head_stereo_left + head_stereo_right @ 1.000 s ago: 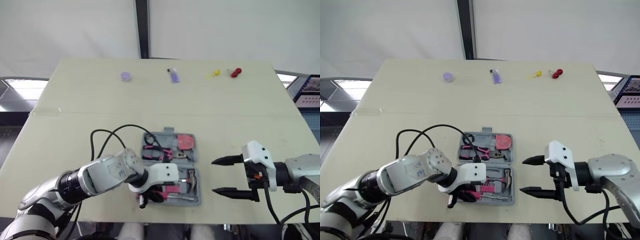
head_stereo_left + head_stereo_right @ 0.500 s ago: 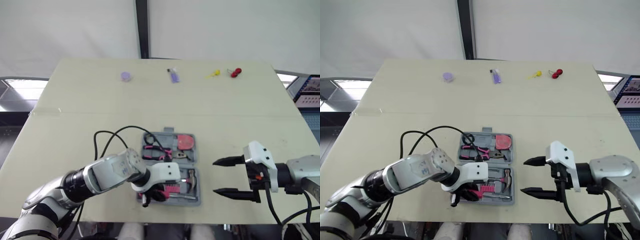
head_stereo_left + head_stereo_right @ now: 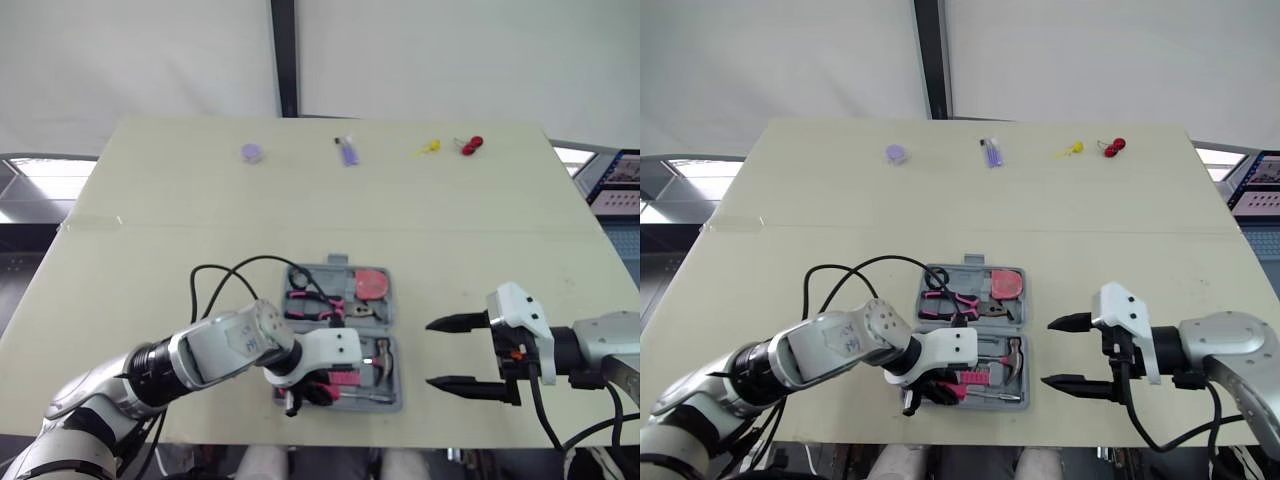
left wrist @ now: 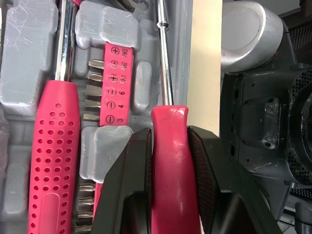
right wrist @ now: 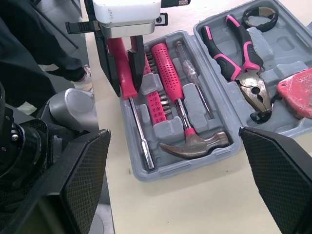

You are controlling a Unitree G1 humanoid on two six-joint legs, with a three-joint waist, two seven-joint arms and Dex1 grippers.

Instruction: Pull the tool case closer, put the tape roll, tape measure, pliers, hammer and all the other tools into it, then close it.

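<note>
The open grey moulded-plastic tool case (image 4: 22,68) is seen near the front edge of the pale table (image 3: 300,200). A steel-headed hammer (image 5: 195,142), pink-handled pliers (image 5: 234,53), a red tape measure (image 5: 297,92) and a black tape roll (image 5: 261,17) are already bedded in it. A pink-handled screwdriver (image 4: 169,117) is clamped between the fingers of the left gripper (image 4: 168,141), with its shaft laid along the slot beside the case's near wall. The right gripper (image 3: 432,353) is held spread and empty just to the right of the case. If the handle is let go before it is pressed fully into its recess, it would likely be left standing proud and the lid blocked. A downward push so close to the rim could also tip the case or slide it towards the table edge.
</note>
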